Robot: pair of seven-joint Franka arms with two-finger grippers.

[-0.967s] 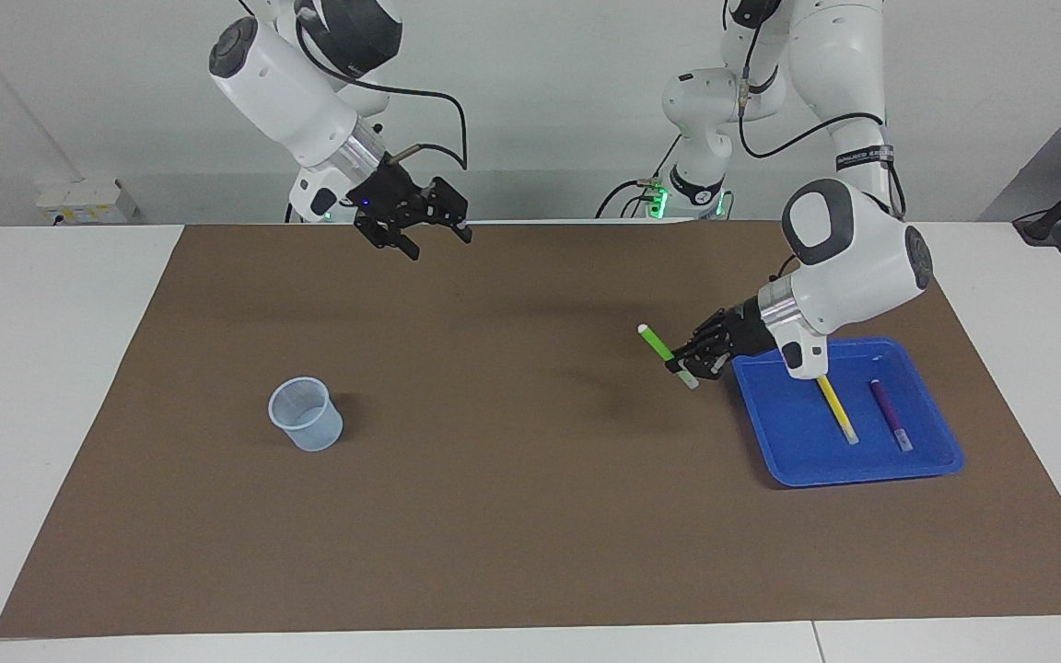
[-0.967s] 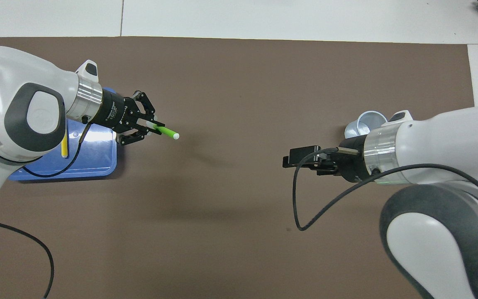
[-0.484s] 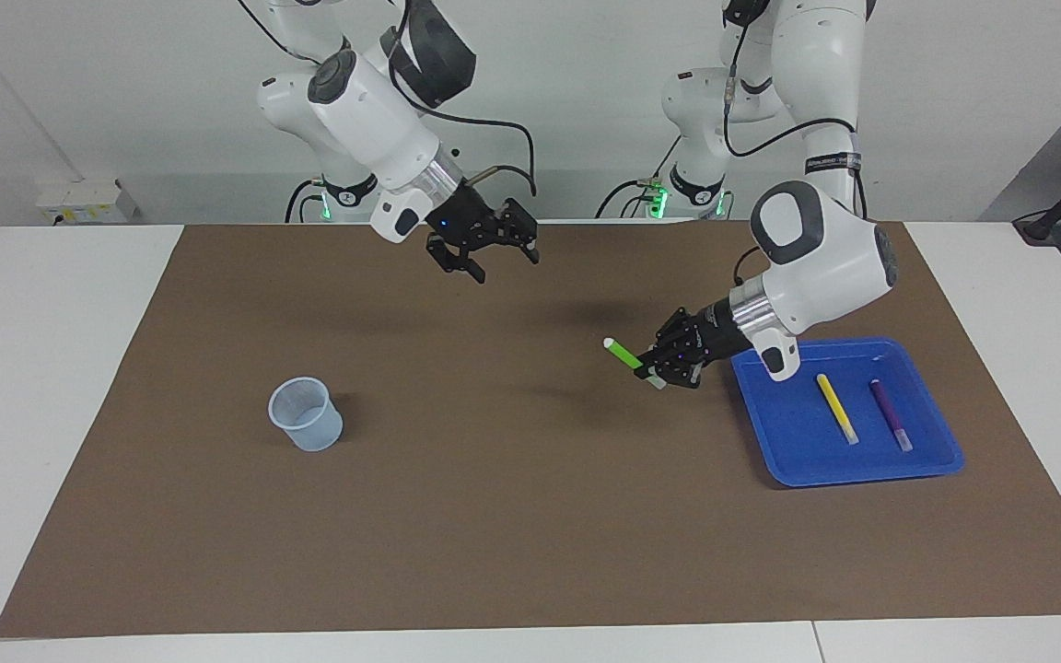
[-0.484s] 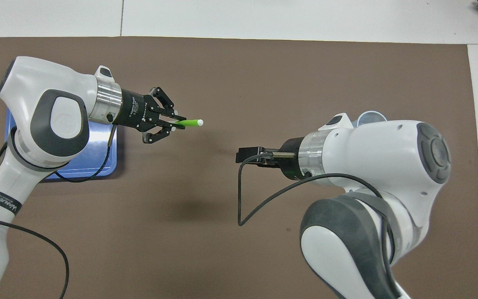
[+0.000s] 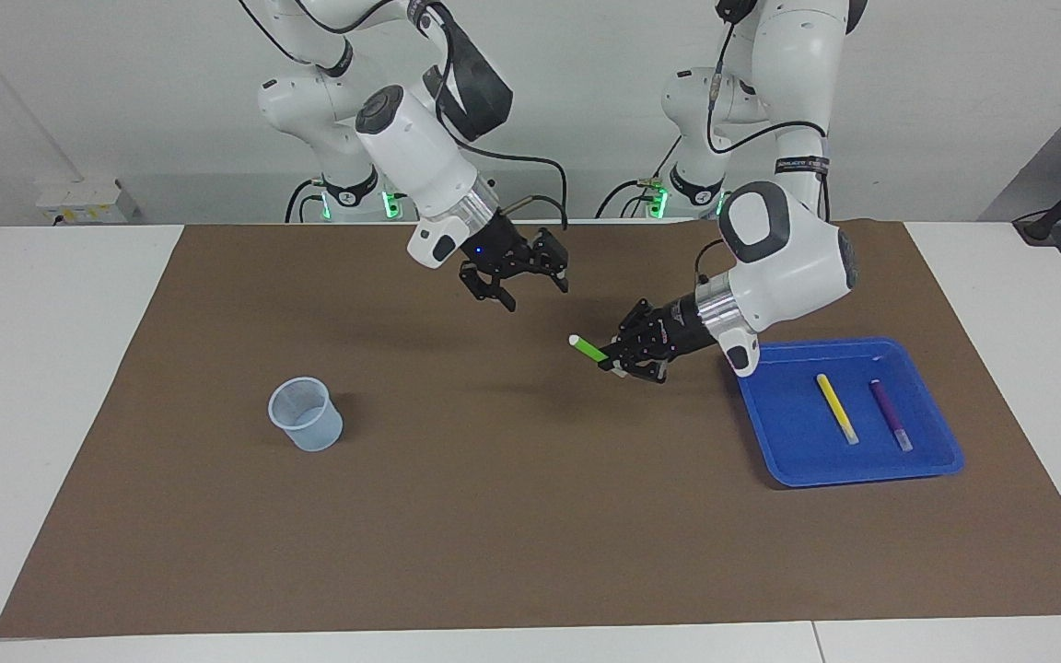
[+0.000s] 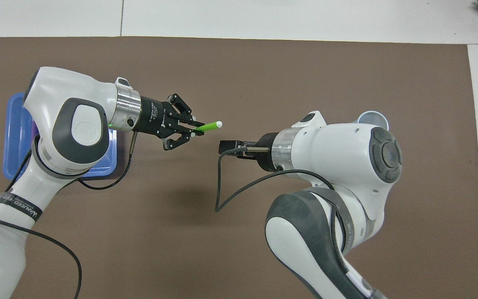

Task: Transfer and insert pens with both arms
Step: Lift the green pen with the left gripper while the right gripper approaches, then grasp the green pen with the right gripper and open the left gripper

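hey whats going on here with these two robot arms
The left gripper is shut on a green pen, holding it in the air over the middle of the brown mat. The right gripper is open, up in the air close to the pen's free tip, not touching it. A yellow pen and a purple pen lie in the blue tray. The clear cup stands empty toward the right arm's end.

clear cup (image 5: pixel 306 413), blue tray (image 5: pixel 788 458) on brown mat (image 5: pixel 494 516).
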